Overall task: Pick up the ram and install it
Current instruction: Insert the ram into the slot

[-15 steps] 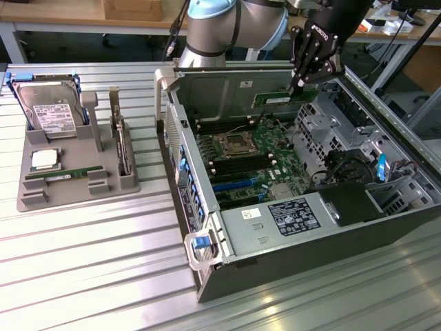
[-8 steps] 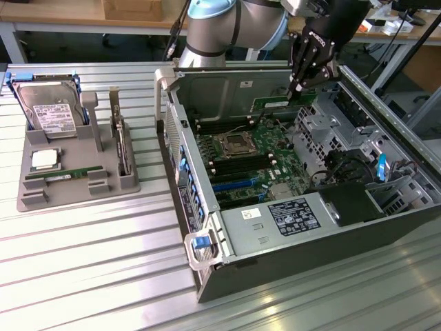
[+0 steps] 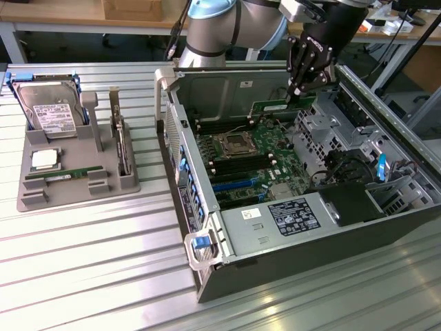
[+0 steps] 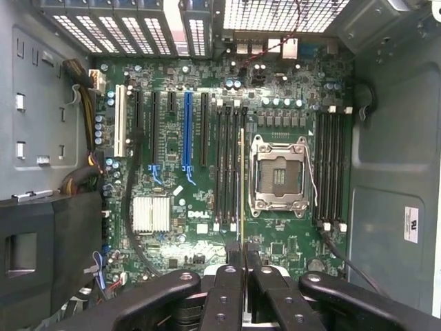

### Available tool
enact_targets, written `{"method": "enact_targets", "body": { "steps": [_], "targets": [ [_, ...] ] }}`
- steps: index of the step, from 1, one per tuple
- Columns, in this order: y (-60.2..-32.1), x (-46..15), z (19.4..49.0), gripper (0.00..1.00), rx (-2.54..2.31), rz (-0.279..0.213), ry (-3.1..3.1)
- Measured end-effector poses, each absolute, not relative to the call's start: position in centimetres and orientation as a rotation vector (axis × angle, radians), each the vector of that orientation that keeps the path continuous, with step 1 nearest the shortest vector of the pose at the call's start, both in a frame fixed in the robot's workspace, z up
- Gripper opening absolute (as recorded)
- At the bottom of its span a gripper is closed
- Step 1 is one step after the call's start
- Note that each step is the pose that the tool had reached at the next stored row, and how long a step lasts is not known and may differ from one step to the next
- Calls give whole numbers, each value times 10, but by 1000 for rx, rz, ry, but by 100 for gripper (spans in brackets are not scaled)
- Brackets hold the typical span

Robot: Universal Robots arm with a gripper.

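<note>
Surveying the bench: we find a ribbed metal table carrying an opened computer case. A grey parts tray sits well apart from it, toward the exterior view's left.
Arm: the robot arm reaches in over the far wall of the case.
Main board: the green board lies flat inside the case. Its processor socket is empty and uncovered, with black memory slots just beside it.
Tray contents: a hard drive and a square chip rest in their pockets.
Hand: the gripper is pinching the ram stick, its fingers pressed against the two flat faces.
Ram stick: the ram stick hangs above the board near the far wall and is not seated. In the wrist view we see it edge-on, running along the slots beside the socket.
Risk, alignment: we judge that a small tilt or sideways offset in the pinch would land the edge on a slot wall and stress the stick.
Risk, socket: a descent drifting toward the open socket could damage its contacts.
Risk, latches: we cannot tell whether the slot clips are open. Closed clips would block seating.
Risk, grip: pressing down against resistance could make the thin stick slide between the fingers.
</note>
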State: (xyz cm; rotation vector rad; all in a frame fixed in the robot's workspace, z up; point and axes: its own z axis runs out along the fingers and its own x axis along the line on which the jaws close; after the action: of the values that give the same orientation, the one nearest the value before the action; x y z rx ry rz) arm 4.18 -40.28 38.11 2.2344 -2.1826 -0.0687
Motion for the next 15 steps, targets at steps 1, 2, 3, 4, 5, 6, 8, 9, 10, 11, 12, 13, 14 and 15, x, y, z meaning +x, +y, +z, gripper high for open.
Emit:
{"method": "enact_targets", "body": {
  "steps": [1,2,3,4,5,6,8,9,10,11,12,13,14,15],
  "targets": [
    [-403,42,380,12,2234,-69,-2183],
    [-403,42,379,12,2234,-69,-2183],
    [-403,42,378,12,2234,-69,-2183],
    [-403,42,377,12,2234,-69,-2183],
    [-403,42,376,12,2234,-69,-2183],
    [-403,42,375,12,2234,-69,-2183],
    [-403,42,372,12,2234,-69,-2183],
    [-403,42,369,12,2234,-69,-2183],
    [-403,42,367,12,2234,-69,-2183],
    [-403,42,366,12,2234,-69,-2183],
    [-403,42,365,12,2234,-69,-2183],
    [-403,42,364,12,2234,-69,-2183],
    [-403,42,363,12,2234,-69,-2183],
    [-403,42,361,12,2234,-69,-2183]
  ]
}}
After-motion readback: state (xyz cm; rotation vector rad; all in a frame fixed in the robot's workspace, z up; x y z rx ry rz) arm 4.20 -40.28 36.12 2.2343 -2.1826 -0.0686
